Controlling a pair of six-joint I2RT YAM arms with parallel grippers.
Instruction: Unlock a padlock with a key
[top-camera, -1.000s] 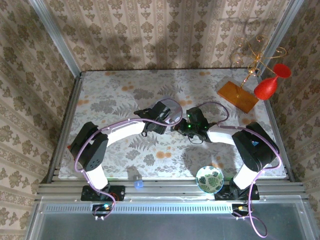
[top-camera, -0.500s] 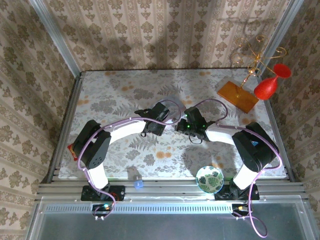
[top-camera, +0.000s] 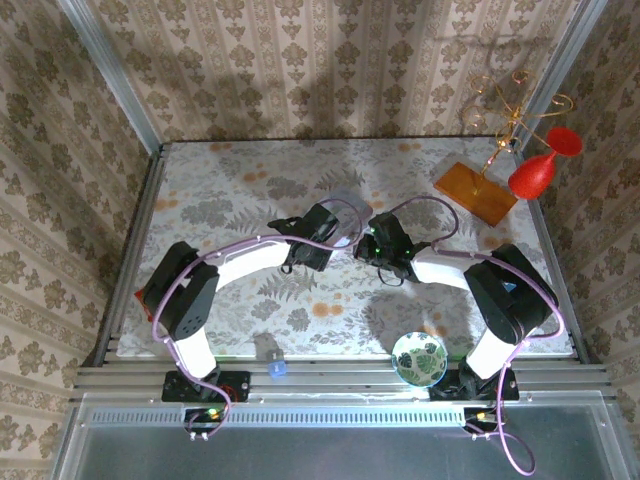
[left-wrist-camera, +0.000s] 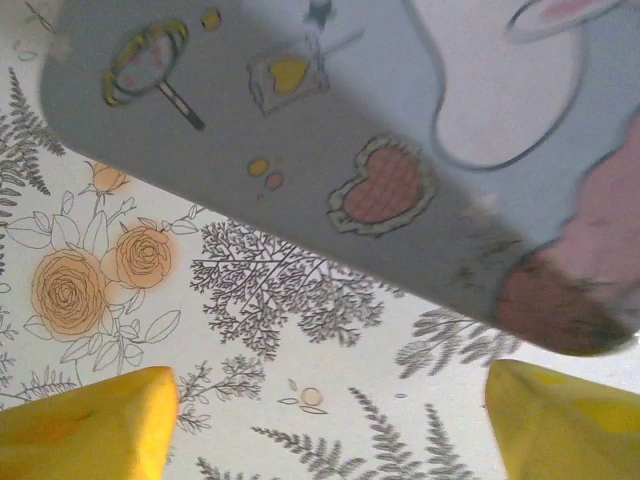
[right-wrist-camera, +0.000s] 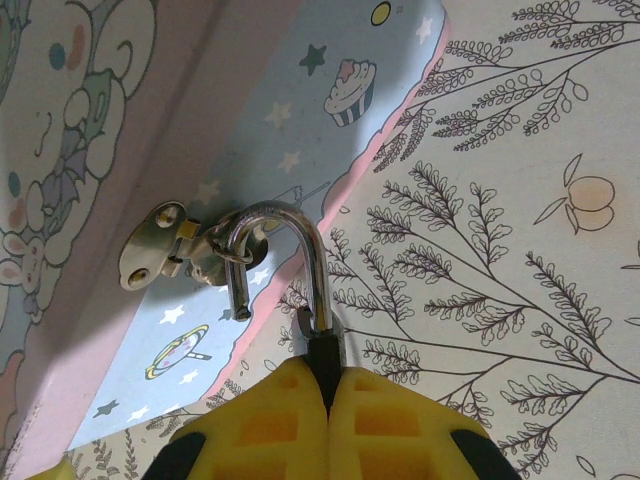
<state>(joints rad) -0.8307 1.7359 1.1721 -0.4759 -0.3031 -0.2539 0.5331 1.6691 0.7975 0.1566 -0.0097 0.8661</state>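
My right gripper (right-wrist-camera: 328, 385) is shut on the dark body of the padlock (right-wrist-camera: 322, 350). Its silver shackle (right-wrist-camera: 318, 270) stands open, the free end out of the body, and hooks through the ring of the metal hasp (right-wrist-camera: 160, 245) on the pastel cartoon-printed tin box (right-wrist-camera: 150, 130). In the left wrist view the box (left-wrist-camera: 330, 130) hangs tilted above the tablecloth. My left gripper (left-wrist-camera: 330, 410) is open below it, yellow fingers (left-wrist-camera: 90, 425) wide apart with only cloth between them. From above, both grippers meet at the box (top-camera: 347, 207) mid-table. The key is out of view.
A green-patterned bowl (top-camera: 419, 358) sits at the near edge by the right arm's base. A small blue cap (top-camera: 277, 368) lies on the front rail. A red vase (top-camera: 540, 165) and a wire stand on an amber base (top-camera: 475, 192) occupy the far right corner.
My left gripper has opened wider. My right gripper has drifted slightly toward the far side; it keeps its hold on the padlock.
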